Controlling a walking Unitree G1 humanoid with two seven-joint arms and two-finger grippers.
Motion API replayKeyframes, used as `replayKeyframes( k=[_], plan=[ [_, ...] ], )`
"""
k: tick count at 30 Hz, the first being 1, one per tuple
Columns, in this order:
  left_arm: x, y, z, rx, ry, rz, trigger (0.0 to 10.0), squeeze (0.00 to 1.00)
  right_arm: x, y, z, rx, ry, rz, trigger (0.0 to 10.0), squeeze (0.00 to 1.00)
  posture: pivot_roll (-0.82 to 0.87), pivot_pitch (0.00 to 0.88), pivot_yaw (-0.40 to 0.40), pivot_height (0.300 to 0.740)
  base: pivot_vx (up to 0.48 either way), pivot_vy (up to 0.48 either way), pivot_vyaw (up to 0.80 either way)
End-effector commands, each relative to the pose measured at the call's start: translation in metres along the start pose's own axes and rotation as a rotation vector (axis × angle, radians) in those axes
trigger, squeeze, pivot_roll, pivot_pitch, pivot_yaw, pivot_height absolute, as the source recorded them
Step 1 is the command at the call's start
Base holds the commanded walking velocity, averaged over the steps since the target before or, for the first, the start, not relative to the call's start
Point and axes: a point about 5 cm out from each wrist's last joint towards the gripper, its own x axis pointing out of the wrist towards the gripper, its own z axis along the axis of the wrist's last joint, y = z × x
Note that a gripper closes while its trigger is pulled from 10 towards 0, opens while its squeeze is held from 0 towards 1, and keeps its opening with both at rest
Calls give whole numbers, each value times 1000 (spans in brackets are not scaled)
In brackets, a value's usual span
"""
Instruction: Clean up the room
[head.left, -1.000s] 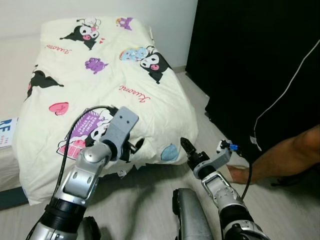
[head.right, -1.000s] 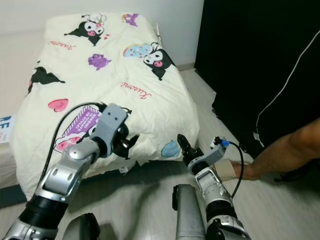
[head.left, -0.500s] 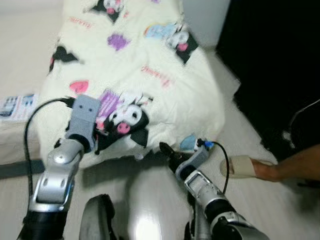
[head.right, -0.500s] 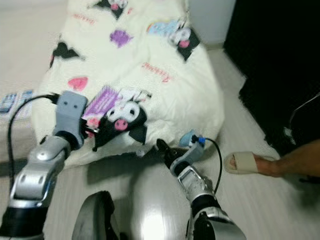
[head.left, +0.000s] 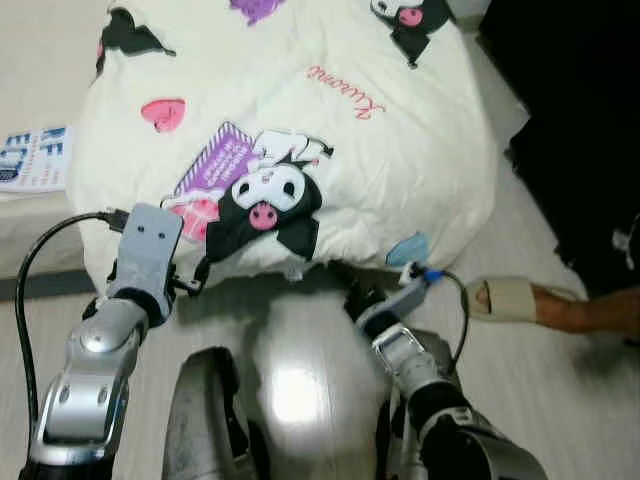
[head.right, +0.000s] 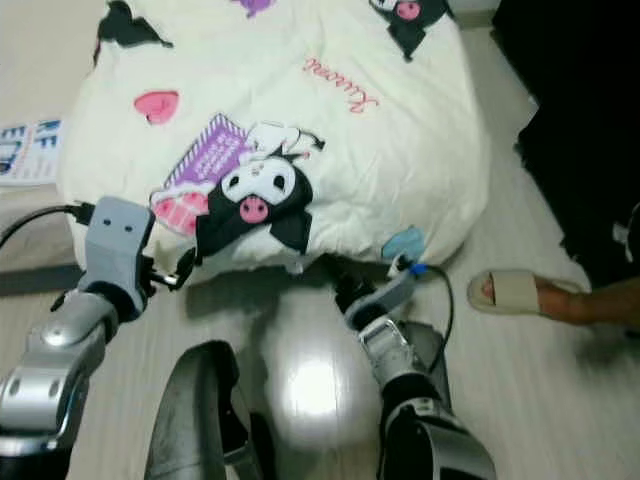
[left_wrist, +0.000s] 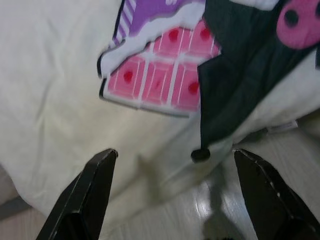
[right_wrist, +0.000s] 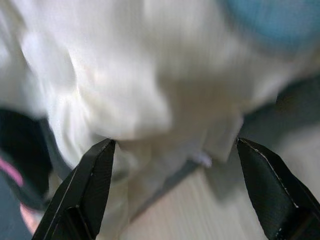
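A cream duvet (head.left: 330, 130) printed with black-and-pink cartoon figures covers the low bed, and its front edge hangs short of the floor. My left gripper (head.left: 198, 274) is at that hanging edge, just below the pink checked print (left_wrist: 160, 75). In the left wrist view its fingers (left_wrist: 85, 195) stand wide apart, open, with the duvet between and beyond them. My right gripper (head.left: 353, 296) points at the duvet's lower edge near the small blue print (head.left: 406, 248). The right wrist view is blurred, but it too is open, fingers (right_wrist: 87, 190) spread before the white folds (right_wrist: 125, 90).
A person's foot in a beige slipper (head.left: 508, 297) rests on the pale wood floor to my right. A dark curtain or wardrobe (head.left: 590, 130) rises behind it. A blue-and-white booklet (head.left: 32, 160) lies left of the duvet. My own grey legs (head.left: 205, 420) show below.
The camera has tilted down and come closer to the bed. Both grippers now sit lower and nearer the duvet's hanging front edge. The person's foot is further back on the right.
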Motion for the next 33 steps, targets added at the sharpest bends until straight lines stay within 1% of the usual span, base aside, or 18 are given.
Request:
replayKeyframes(
  k=[1,2,4,7,12,13,14,15,16,20,26,28,30,32,33],
  plan=[
    [-8,1,-4,25,25,-11,10000,0,-6,-7,4,40,-49,-6,10000,0,114,645,69,480,0,0,0],
    [-11,0,-5,28,27,-15,10000,0,-7,-8,14,42,-86,2,10000,0,118,645,70,480,0,0,0],
    [-13,-1,-5,27,30,-18,10000,0,-8,-9,26,45,-122,9,10000,0,120,649,73,480,0,0,0],
    [-14,-1,-6,27,36,-19,10000,0,-7,-7,32,55,-142,38,10000,0,120,649,73,480,0,0,0],
    [-16,-1,-6,27,42,-21,10000,0,-6,-3,35,65,-157,77,10000,0,120,647,73,480,0,0,0],
    [-17,-2,-6,26,46,-23,10000,0,-5,-1,37,70,-166,91,667,0,117,650,73,480,0,0,0],
    [-17,-2,-6,26,46,-23,10000,0,-5,-1,37,70,-166,91,667,0,117,650,73,480,0,0,0],
    [-17,-3,-6,25,50,-26,10000,0,-4,1,38,72,-171,101,0,0,117,651,73,480,0,0,0],
    [-19,-6,-6,23,59,-33,10000,0,-3,2,41,77,-179,110,0,0,117,651,73,480,0,0,0],
    [-20,-7,-6,22,62,-38,10000,0,-2,2,42,74,-177,111,0,0,116,654,75,480,0,0,0],
    [-22,-7,-7,25,72,-41,10000,0,-6,-5,46,57,-188,51,0,0,113,655,72,480,0,0,0],
    [-22,-7,-7,23,75,-41,10000,0,-9,-12,49,48,-205,3,0,0,101,650,65,480,0,0,0],
    [-22,-7,-8,22,76,-41,10000,0,-11,-15,50,45,-210,-17,0,0,101,650,65,480,0,0,0],
    [-21,-10,-9,22,76,-47,10000,0,-19,-25,52,19,-210,-76,0,0,88,633,54,480,0,0,0],
    [-21,-10,-9,22,76,-47,10000,0,-19,-25,52,19,-210,-76,0,0,88,633,54,480,0,0,0]
  ],
)
